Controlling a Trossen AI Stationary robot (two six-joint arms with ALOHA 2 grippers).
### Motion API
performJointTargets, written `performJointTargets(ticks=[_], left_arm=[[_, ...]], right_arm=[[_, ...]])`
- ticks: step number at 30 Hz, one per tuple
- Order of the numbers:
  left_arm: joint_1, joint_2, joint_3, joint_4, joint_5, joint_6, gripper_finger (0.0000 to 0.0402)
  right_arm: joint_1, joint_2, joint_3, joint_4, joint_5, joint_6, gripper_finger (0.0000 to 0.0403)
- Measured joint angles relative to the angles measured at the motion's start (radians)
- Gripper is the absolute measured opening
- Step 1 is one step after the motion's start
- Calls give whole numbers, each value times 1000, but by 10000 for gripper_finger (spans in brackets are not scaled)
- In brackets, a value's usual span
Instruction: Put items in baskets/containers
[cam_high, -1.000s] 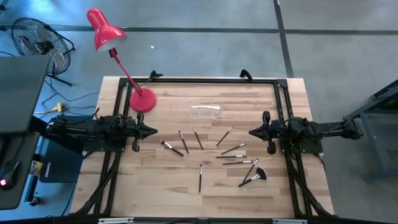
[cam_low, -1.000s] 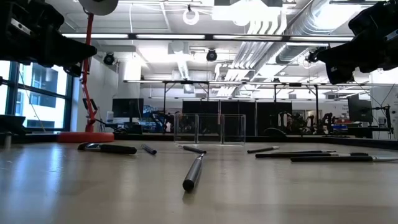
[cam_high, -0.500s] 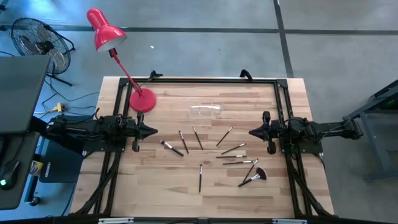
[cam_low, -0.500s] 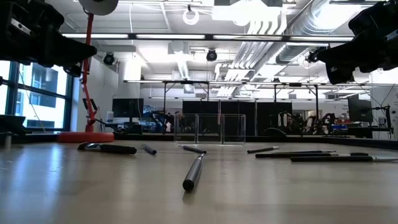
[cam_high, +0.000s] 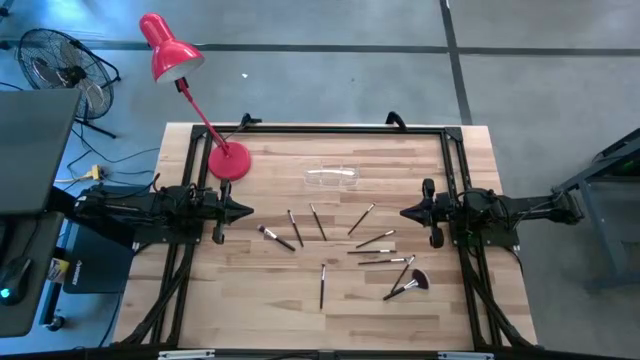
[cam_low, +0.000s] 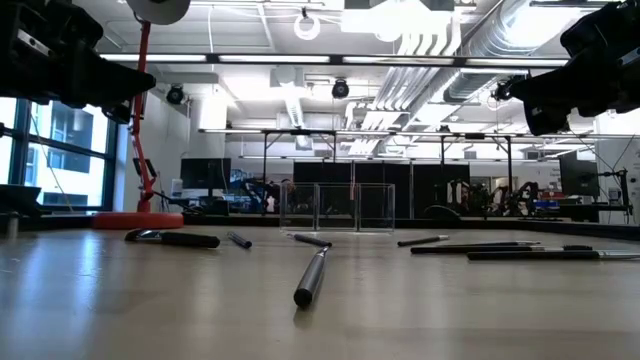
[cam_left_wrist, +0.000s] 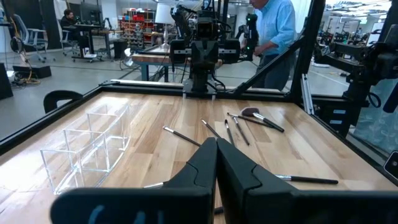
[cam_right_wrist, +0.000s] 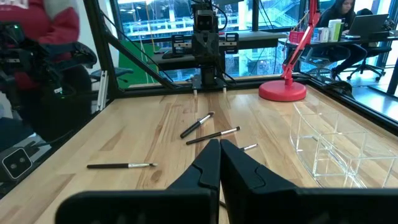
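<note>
Several thin makeup brushes (cam_high: 350, 240) lie flat on the wooden table's middle; one with a wide fan head (cam_high: 417, 279) lies near the right. A clear plastic holder (cam_high: 331, 178) stands on its base toward the far edge, also in the left wrist view (cam_left_wrist: 87, 146) and the right wrist view (cam_right_wrist: 329, 146). My left gripper (cam_high: 250, 211) hangs shut above the table's left side, pointing level toward the middle. My right gripper (cam_high: 403, 212) hangs shut above the right side, facing it. Neither touches anything.
A red desk lamp stands with its round base (cam_high: 229, 161) on the far left of the table. A black frame (cam_high: 320, 128) runs along the table's edges. People show in the room beyond (cam_left_wrist: 273, 28).
</note>
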Motion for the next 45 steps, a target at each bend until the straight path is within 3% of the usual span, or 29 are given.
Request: performJointTargets(ticks=[38, 41, 45], left_arm=[[0, 20, 2, 52, -9, 0, 3], [-1, 58, 25, 42, -64, 0, 3], [0, 131, 84, 59, -250, 0, 3]], right_arm=[[0, 0, 0, 0, 0, 0, 0], [0, 0, 0, 0, 0, 0, 0], [0, 0, 0, 0, 0, 0, 0]])
